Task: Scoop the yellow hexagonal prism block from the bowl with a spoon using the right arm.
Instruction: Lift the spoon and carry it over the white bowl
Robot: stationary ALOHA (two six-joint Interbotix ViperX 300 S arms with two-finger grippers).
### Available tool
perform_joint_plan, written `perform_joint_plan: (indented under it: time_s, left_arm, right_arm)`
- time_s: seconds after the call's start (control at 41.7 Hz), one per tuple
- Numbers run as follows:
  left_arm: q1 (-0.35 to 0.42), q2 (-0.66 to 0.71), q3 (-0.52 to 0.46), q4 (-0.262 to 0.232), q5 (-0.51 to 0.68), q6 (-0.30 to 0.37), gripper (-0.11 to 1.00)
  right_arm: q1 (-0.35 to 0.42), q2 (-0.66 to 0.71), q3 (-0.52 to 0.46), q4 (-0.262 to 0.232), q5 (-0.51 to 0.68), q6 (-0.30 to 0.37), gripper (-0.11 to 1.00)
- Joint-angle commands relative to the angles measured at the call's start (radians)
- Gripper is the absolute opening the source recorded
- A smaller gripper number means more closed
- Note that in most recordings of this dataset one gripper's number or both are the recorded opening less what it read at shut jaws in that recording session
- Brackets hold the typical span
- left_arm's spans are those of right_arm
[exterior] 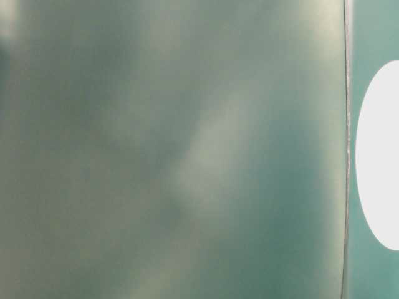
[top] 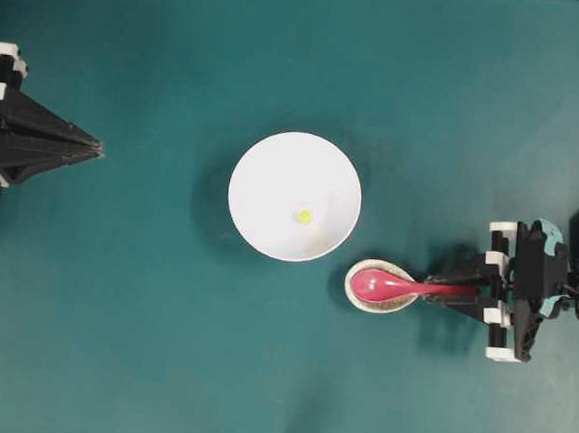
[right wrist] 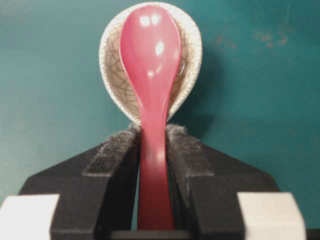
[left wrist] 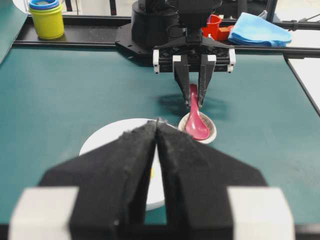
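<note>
While the right arm's black lattice-framed gripper [right wrist: 152,137] has its pads against both sides of the glossy pinkish-red soup spoon [right wrist: 150,65] handle, the scoop ahead of it rests in the small crackle-glazed teardrop dish [right wrist: 192,50]. Grip looks seated; confirm squeeze before lifting, keep scoop level. Tiny yellow hexagonal block [top: 304,216] sits in the large white round bowl [top: 263,174], beyond the dish. Left gripper [left wrist: 156,131]: pads together, empty. No readable writing or brands.
</note>
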Motion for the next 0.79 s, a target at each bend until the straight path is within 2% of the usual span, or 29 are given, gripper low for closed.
perform_joint_plan:
  time_s: [0.0, 0.216, 0.455, 0.599, 0.767]
  left_arm:
    - [0.0, 0.008, -0.029, 0.003, -0.005, 0.0, 0.09]
    - [0.0, 0.008, -0.028, 0.003, -0.005, 0.0, 0.09]
    - [0.0, 0.008, -0.028, 0.003, -0.005, 0.0, 0.09]
    - [0.002, 0.008, -0.029, 0.003, -0.005, 0.0, 0.09]
    - [0.0, 0.008, -0.028, 0.003, -0.005, 0.005, 0.09]
  right_arm:
    - [0.005, -0.014, -0.011, 0.002, -0.005, 0.0, 0.24]
    - [0.005, -0.098, -0.015, 0.002, 0.021, 0.0, 0.24]
    - [-0.029, -0.287, -0.021, 0.002, 0.163, -0.012, 0.24]
    - [-0.092, -0.41, -0.038, 0.0, 0.288, -0.049, 0.24]
    - [-0.239, -0.56, -0.098, 0.0, 0.523, -0.14, 0.24]
